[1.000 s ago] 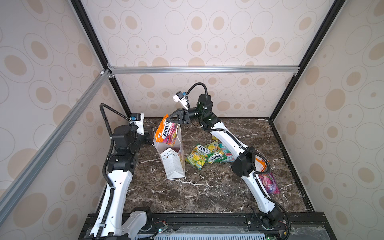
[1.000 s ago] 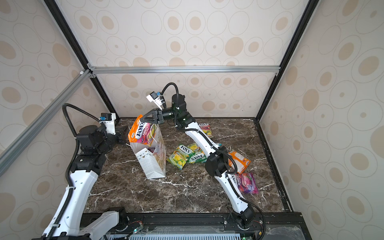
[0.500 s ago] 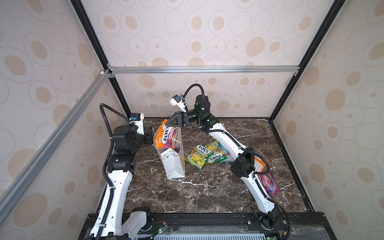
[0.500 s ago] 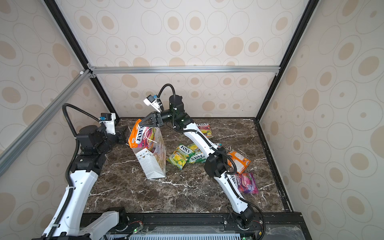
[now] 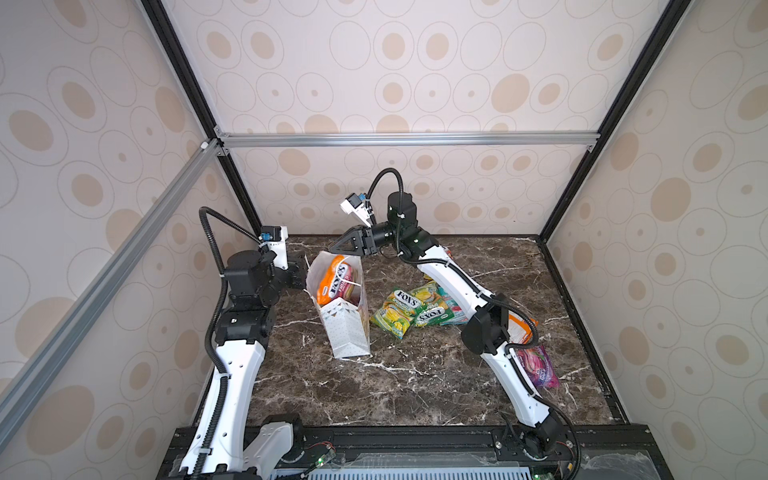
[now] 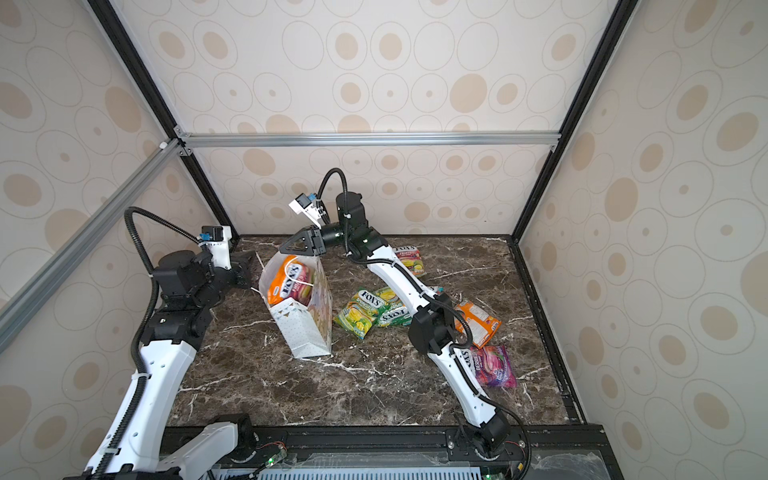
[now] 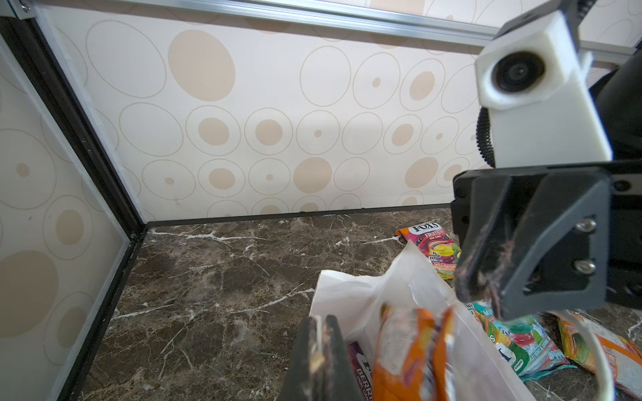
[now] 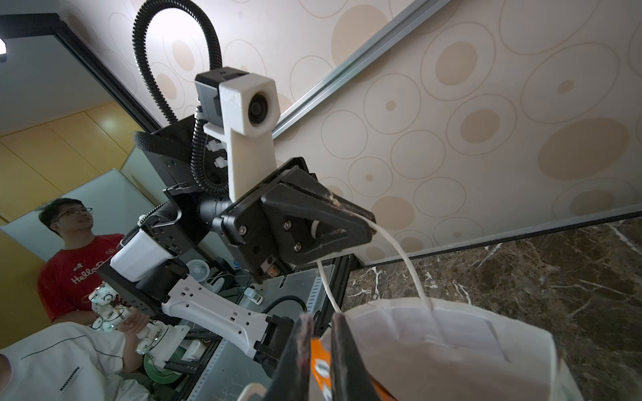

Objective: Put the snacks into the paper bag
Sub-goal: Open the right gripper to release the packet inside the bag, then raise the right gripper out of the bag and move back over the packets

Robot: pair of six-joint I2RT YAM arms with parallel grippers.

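the left gripper is clenched on the paper bag's white cord handle, keeping the mouth open. with 12 at the back wall, the bag stands at about 9 o'clock on the marble table. an orange pouch sits in the mouth, with a purple one beside it. the right gripper hangs over it, jaws slightly parted and clear of the pouch. i judge about 2 are in and at least 6 are left: a green and teal cluster near centre, an orange-backed pouch and a berry pouch at 4 o'clock, and a fruits pouch at 1 o'clock.
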